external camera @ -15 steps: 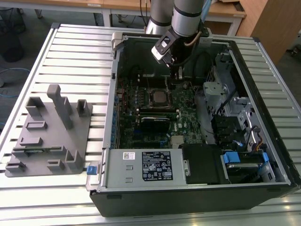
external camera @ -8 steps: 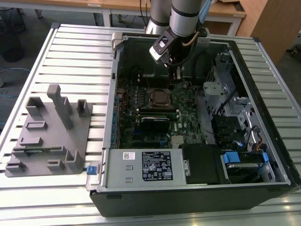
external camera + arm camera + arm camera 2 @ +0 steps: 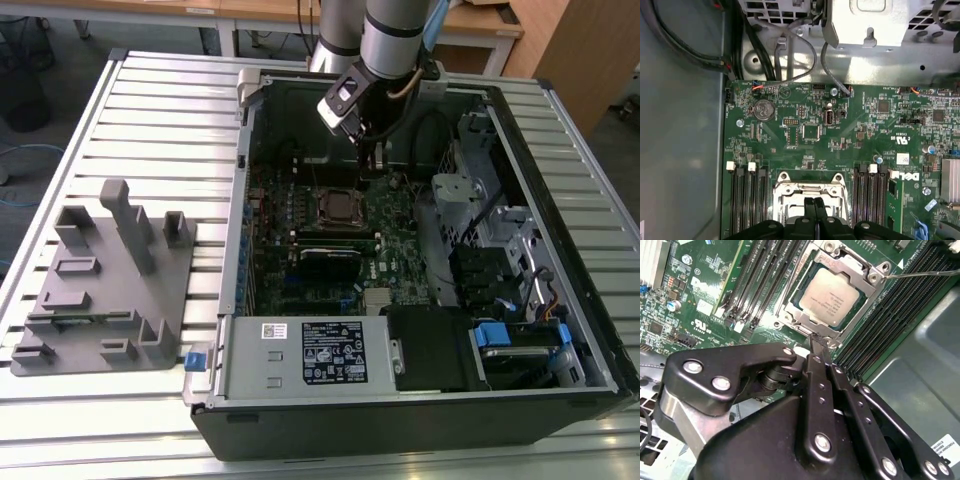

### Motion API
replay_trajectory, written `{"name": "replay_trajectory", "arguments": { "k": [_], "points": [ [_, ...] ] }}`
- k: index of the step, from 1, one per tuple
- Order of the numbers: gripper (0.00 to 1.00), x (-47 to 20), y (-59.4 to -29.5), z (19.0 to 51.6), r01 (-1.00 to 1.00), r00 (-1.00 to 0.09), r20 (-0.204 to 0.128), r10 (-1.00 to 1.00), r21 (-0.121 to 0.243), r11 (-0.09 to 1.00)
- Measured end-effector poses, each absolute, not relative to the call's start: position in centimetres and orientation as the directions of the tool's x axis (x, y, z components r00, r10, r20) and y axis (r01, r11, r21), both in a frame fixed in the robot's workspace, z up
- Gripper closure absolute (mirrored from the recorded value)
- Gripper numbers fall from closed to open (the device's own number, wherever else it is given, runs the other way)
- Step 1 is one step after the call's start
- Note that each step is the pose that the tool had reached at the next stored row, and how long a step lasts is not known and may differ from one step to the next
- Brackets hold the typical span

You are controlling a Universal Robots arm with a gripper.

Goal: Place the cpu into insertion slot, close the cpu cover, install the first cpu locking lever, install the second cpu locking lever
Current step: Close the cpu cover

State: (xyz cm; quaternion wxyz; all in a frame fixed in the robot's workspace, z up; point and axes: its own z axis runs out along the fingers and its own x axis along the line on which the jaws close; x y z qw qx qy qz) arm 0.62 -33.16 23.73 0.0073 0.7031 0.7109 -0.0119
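- At the exterior view's left, a grey fixture (image 3: pixel 100 280) lies on the slatted table (image 3: pixel 170 110), well apart from the work. Nothing of the task is on it.
- Next comes the open computer case (image 3: pixel 400 425). The insertion slot (image 3: pixel 322 208) sits about in the middle of its green motherboard (image 3: pixel 810 130).
- The cpu (image 3: pixel 832 295) already lies flat in the slot with its silver top up. The cpu cover (image 3: pixel 860 271) is down around it like a frame.
- The gripper (image 3: pixel 368 160) hangs just beside the slot, a little toward the exterior view's right and farther from that camera. Its fingers (image 3: pixel 809 215) are pressed together, and I see nothing between them.
- The relation that matters, in my judgement, is the one between tips and lever.
  - In the second wrist view the joined tips stand at the slot's edge, close to one corner.
  - A thin locking lever (image 3: pixel 922 273) starts at the neighbouring corner of the cover and points away from the slot. Its long axis runs across the memory slots (image 3: pixel 900 310).
  - So the lever lies to the side of the tips, not under them, and it seems to me not latched.
- The exterior view gives where the arm stands inside the case.
- The second wrist view adds the chip, the cover and the lever close up.
- The first wrist view adds that the two fingertips touch each other along their length, with the board beyond the slot.
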Motion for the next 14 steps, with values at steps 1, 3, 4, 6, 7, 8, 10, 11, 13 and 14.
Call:
{"name": "replay_trajectory", "arguments": {
  "k": [1, 3, 4, 6, 7, 8, 10, 11, 13, 14],
  "points": [
    [0.89, 0.6, -33.2, 23.7, 1.000, -0.011, -0.027, 1.000, -0.007, 0.011],
    [0.89, 0.6, -33.2, 23.7, 1.000, -0.011, -0.027, 1.000, -0.007, 0.011],
    [0.89, 0.6, -33.2, 23.7, 1.000, -0.011, -0.027, 1.000, -0.007, 0.011],
    [0.89, 0.6, -33.2, 23.7, 1.000, -0.011, -0.027, 1.000, -0.007, 0.011],
    [0.89, 0.5, -33.2, 23.7, 1.000, -0.011, -0.027, 1.000, -0.007, 0.011],
    [0.89, 0.3, -33.1, 23.6, 1.000, -0.011, -0.026, 1.000, -0.007, 0.011],
    [0.89, 0.0, -33.2, 23.4, 1.000, -0.011, -0.027, 1.000, -0.007, 0.011],
    [0.89, -0.1, -33.2, 23.3, 1.000, -0.011, -0.027, 1.000, -0.007, 0.011],
    [0.89, -0.4, -33.2, 23.1, 1.000, -0.011, -0.027, 1.000, -0.007, 0.011],
    [0.89, -0.5, -33.2, 23.1, 1.000, -0.011, -0.027, 1.000, -0.007, 0.011]
  ]
}}
